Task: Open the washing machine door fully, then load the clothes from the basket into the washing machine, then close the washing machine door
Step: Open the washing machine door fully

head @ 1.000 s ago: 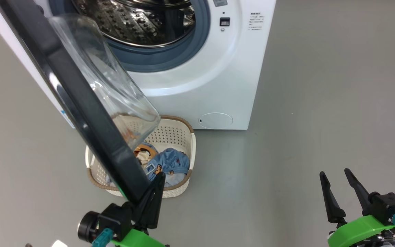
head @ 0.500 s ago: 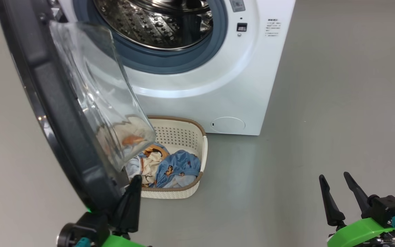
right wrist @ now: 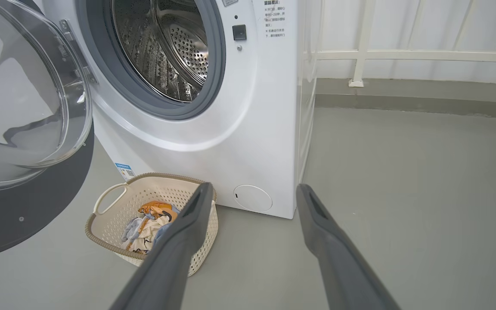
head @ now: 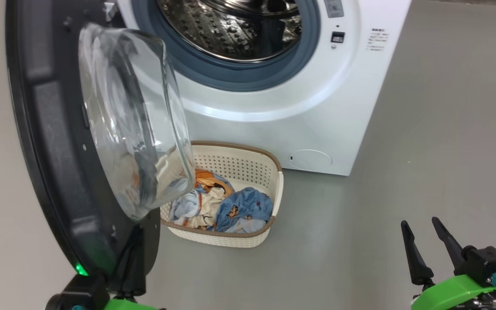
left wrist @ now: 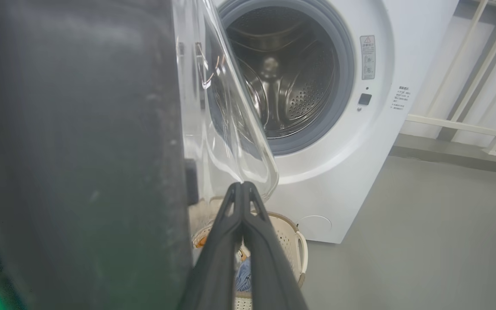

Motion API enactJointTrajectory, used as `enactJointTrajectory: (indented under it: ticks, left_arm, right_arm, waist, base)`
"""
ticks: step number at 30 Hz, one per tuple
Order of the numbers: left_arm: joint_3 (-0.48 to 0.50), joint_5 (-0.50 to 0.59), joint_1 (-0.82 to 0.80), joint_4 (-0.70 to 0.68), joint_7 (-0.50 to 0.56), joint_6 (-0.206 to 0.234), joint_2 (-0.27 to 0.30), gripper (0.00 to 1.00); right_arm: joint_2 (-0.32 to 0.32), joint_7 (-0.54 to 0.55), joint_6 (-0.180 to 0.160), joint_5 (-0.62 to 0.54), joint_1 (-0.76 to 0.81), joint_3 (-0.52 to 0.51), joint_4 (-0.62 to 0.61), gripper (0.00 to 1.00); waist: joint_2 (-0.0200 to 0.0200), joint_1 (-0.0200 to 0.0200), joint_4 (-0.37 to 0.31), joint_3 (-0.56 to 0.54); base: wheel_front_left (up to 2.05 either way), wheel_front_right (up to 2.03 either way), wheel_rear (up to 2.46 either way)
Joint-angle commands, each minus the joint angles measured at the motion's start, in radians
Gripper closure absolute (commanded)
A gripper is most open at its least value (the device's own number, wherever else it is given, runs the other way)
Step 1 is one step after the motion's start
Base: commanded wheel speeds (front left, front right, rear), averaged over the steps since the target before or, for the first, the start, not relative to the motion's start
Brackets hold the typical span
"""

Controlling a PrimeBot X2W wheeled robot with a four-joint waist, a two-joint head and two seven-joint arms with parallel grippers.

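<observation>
Swung wider than a second ago, with the washing machine door (head: 50, 142) now showing its dark inner face, clear of the open drum mouth of the washing machine (head: 274, 125), lower rim just left of the single basket (head: 248, 165) of tangled clothes (head: 243, 209). Sets the left gripper (left wrist: 242, 185), fingers pressed together on nothing, at that rim; holds the right gripper (head: 418, 220) spread and empty over open floor (head: 403, 172) at right. Counts one door, one machine, one basket, two grippers.

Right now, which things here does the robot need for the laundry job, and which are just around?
Part of the job: washing machine, door, basket, clothes.
Just around: white railing, grey floor.
</observation>
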Motion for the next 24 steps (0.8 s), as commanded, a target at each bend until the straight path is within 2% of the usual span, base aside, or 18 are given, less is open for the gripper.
enactJointTrajectory:
  ticks: [1, 12, 24]
  left_arm:
    - [0.051, -0.009, -0.006, -0.015, -0.006, 0.015, 0.019, 1.0]
    - [0.107, -0.011, 0.022, -0.005, -0.006, 0.015, 0.019, 1.0]
    - [0.189, 0.011, -0.012, 0.062, -0.006, -0.017, 0.028, 1.0]
  right_arm:
    - [-0.01, -0.012, 0.002, 0.003, 0.009, 0.023, -0.025, 0.0]
    - [-0.015, -0.012, 0.002, 0.003, 0.015, 0.036, -0.028, 0.0]
    - [-0.024, -0.012, 0.002, 0.007, 0.021, 0.051, -0.025, 0.0]
  waist:
    - [0.0, 0.0, 0.018, -0.006]
    - [0.0, 0.0, 0.085, -0.028]
    - [0.0, 0.0, 0.103, -0.052]
  base:
    - [0.0, 0.0, 0.0]
    - [0.0, 0.0, 0.0]
    - [0.0, 0.0, 0.0]
